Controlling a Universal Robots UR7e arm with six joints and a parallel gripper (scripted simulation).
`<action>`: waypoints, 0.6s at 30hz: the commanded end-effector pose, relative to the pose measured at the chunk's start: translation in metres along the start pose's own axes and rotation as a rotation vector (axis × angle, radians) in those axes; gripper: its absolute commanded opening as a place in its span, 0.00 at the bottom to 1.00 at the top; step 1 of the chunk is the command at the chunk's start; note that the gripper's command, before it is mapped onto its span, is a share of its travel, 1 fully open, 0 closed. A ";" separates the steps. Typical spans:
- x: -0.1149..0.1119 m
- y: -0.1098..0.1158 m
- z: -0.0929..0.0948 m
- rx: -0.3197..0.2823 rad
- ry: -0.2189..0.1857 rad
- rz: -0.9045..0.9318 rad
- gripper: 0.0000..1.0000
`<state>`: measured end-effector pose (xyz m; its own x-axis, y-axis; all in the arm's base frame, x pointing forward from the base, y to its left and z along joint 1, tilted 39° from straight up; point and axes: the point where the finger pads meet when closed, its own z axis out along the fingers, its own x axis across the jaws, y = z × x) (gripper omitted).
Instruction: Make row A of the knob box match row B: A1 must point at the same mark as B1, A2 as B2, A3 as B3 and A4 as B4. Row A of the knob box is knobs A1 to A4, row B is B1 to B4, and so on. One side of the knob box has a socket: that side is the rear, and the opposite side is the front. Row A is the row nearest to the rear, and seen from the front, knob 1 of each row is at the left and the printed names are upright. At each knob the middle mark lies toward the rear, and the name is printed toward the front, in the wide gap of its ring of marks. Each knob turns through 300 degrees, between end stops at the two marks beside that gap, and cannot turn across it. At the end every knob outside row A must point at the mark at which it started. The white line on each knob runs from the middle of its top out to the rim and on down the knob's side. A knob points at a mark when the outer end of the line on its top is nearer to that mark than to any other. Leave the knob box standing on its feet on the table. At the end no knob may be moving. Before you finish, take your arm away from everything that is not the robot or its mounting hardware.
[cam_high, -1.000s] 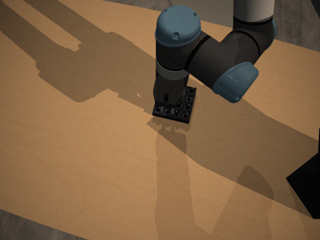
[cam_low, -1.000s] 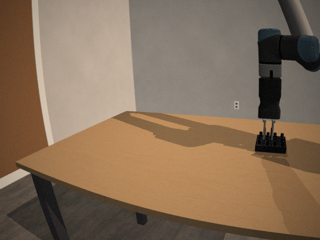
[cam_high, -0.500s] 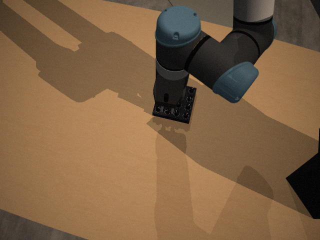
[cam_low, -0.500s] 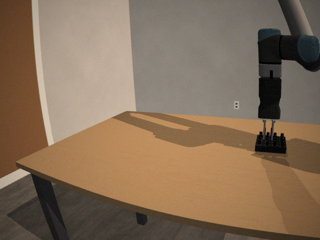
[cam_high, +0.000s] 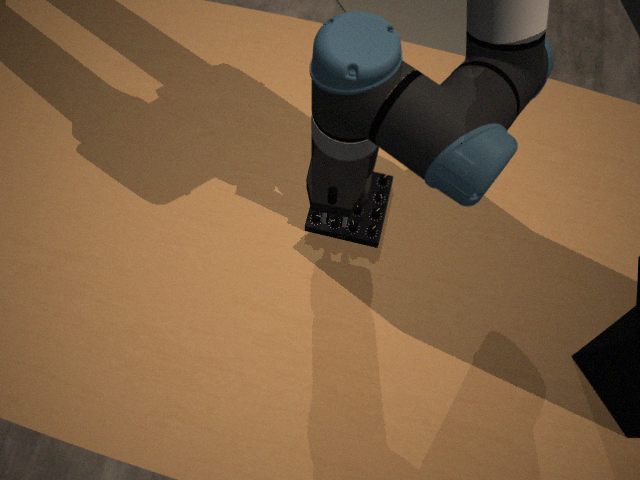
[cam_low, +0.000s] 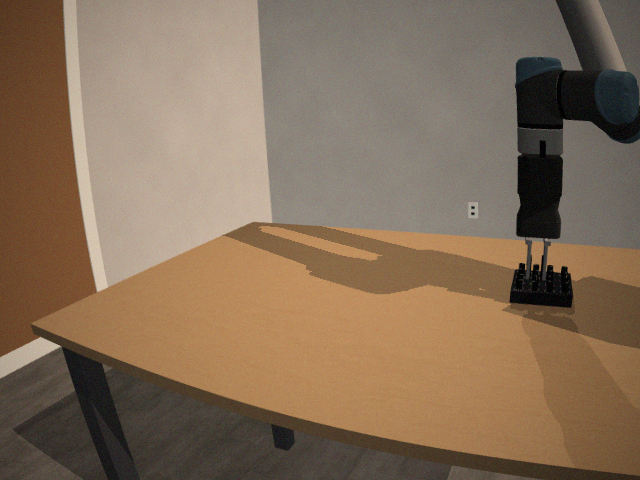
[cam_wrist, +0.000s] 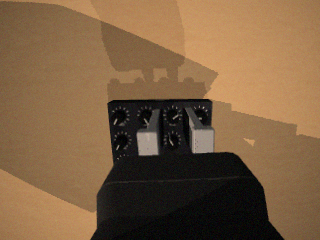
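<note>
The gripper (cam_high: 334, 220) (cam_low: 535, 279) (cam_wrist: 173, 120) is partly open, its two pale fingers standing apart on either side of a knob (cam_wrist: 173, 116) in the wrist view's top visible row, with dark gaps beside it. The black knob box (cam_high: 341, 235) (cam_low: 541, 298) (cam_wrist: 134, 129) sits right under the gripper on the wooden table (cam_high: 155, 310) (cam_low: 310, 335) (cam_wrist: 270, 50), upright, its knobs ringed by pale marks. In the wrist view, the line on the top-left knob (cam_wrist: 120, 116) slants down and left. The gripper's dark body hides the nearer rows, and the fingers partly cover others; the printed names are too small to read. Shadows of the arm (cam_high: 343, 113) (cam_low: 539, 103) cross the table. Farther off, a white outlet (cam_low: 473, 210) is on the grey wall (cam_low: 361, 129).
</note>
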<state>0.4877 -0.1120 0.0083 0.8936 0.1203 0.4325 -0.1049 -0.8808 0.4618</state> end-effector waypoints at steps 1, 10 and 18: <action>0.000 0.000 0.000 0.000 0.001 0.000 0.46; 0.000 0.000 0.003 0.000 0.001 0.000 0.46; 0.000 0.000 0.009 0.000 0.001 0.000 0.46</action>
<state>0.4909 -0.1154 0.0026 0.8936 0.1203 0.4325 -0.1049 -0.8808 0.4617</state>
